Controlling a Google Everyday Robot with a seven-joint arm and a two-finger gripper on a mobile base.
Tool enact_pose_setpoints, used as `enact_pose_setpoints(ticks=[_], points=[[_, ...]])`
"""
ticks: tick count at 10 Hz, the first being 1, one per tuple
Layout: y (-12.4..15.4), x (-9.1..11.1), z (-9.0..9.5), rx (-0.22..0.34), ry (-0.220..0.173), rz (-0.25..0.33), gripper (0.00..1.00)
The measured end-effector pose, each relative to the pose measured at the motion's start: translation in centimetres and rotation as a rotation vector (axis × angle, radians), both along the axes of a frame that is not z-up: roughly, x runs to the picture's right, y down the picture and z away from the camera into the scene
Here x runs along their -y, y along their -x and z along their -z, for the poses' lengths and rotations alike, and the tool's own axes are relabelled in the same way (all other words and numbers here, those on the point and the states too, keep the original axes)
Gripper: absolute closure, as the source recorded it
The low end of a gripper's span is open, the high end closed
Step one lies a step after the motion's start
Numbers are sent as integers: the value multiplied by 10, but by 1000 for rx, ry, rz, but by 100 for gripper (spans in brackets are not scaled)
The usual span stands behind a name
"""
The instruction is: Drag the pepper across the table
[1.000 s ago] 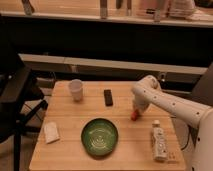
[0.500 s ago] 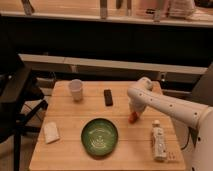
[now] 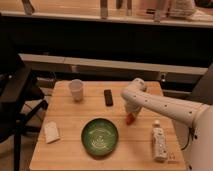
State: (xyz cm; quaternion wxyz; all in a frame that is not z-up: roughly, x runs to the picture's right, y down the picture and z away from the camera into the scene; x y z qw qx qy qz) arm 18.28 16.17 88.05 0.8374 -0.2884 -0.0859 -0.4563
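Gripper (image 3: 131, 114) is pointing straight down at the tabletop (image 3: 70, 150), hanging from the white arm (image 3: 165, 106) that is reaching in from the right side of the frame. Its fingers are sitting closed, pinched together right at the pepper (image 3: 130, 119), the small orange-red sliver that is showing directly beneath the gripper's tip and lying on the wood. From this angle it is not clear whether the pepper is actually being clamped or merely touched from above.

Just below and to the left of the gripper, the green bowl (image 3: 100, 136) is sitting upright on the tabletop, near but apart from the pepper. Up and to the left of the gripper, the black remote (image 3: 108, 97) is lying flat, its long side running away from the camera. Further left of that, well apart from the gripper, the white cup (image 3: 76, 90) is standing upright near the far edge.

Down and to the right of the gripper, a white bottle (image 3: 159, 142) is lying on its side close to the tabletop's right edge. Way over on the opposite side, far to the gripper's lower left, a small white packet (image 3: 52, 132) is resting flat on the wood. A dark chair (image 3: 15, 95) is standing off the tabletop's left side.
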Motion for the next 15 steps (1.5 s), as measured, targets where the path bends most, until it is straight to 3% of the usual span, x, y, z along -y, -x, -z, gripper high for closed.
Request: enact_pose_setpoints(ticks=[15], points=[[39,1,9,94,19,213,100]])
